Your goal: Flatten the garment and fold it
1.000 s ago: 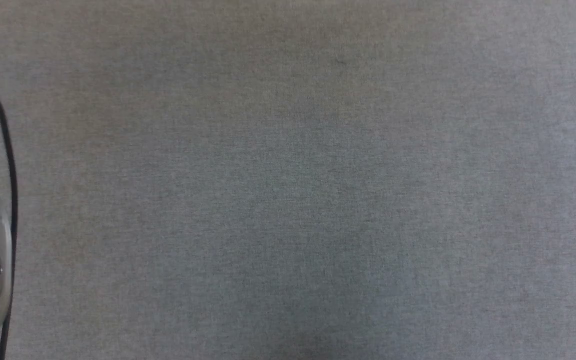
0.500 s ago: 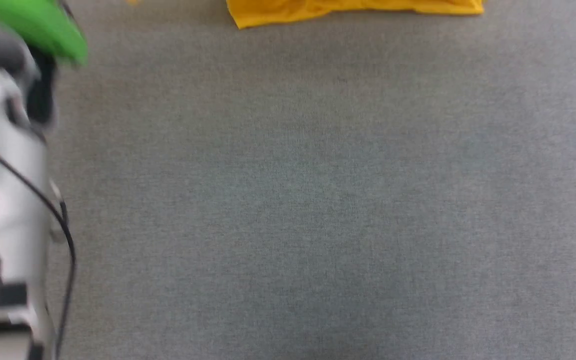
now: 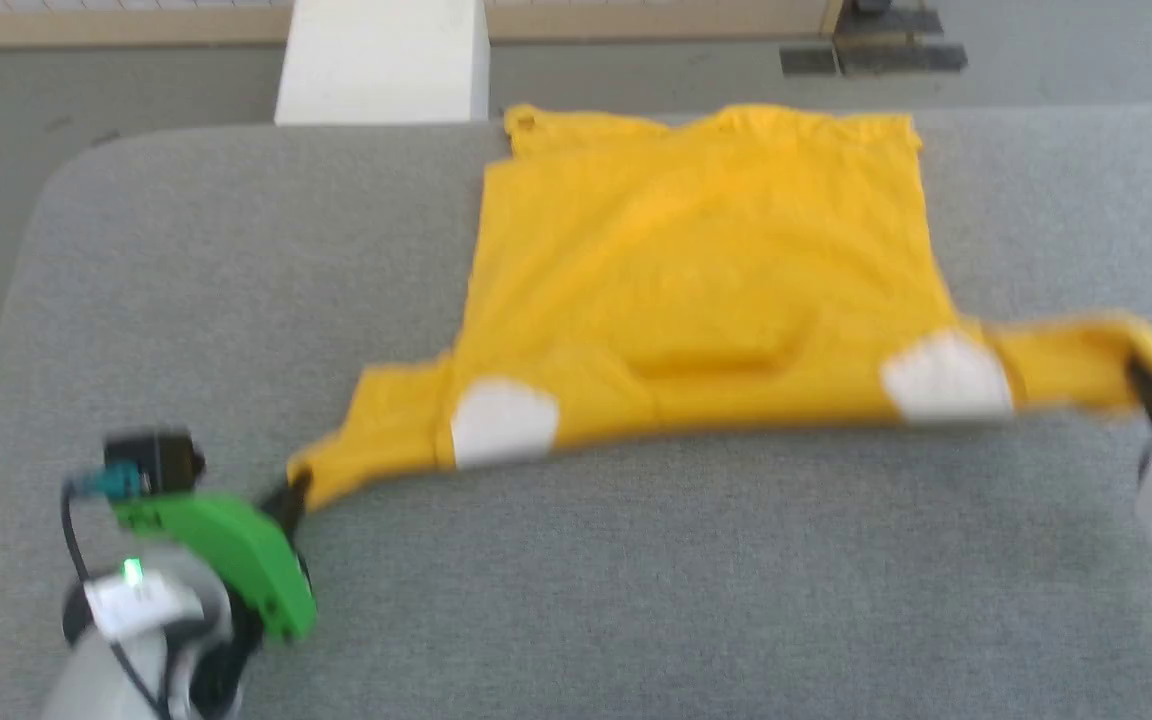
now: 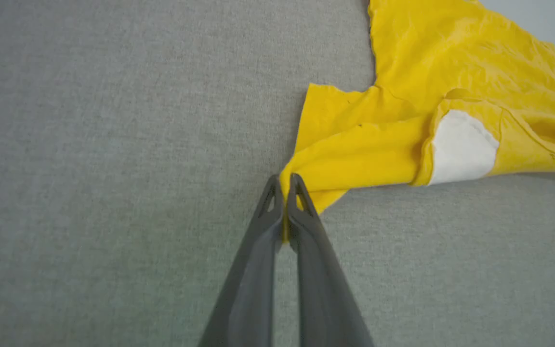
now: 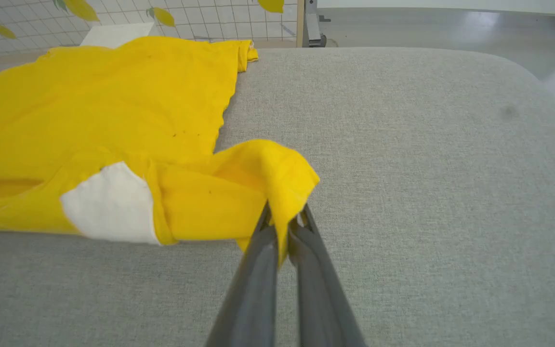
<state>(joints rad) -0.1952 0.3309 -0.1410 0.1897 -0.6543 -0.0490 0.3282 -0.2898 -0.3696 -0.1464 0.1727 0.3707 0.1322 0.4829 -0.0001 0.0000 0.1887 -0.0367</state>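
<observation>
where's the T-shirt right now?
Head view: the yellow T-shirt lies spread on the grey padded table, centre to right, its sleeve tips pinched by the left gripper and right gripper.

The garment, a bright yellow short-sleeved T-shirt, lies spread mostly flat in the upper middle of the head view. Its hem is toward the top, its sleeves are drawn out toward lower left and right, and a white patch sits beside each sleeve.

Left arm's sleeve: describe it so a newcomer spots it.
On the grey table lies a yellow T-shirt. The sleeve is at its near-left corner, tip pinched in the left gripper's dark fingers. Unlike the other sleeve, it ends beside a green wrist housing.
</observation>
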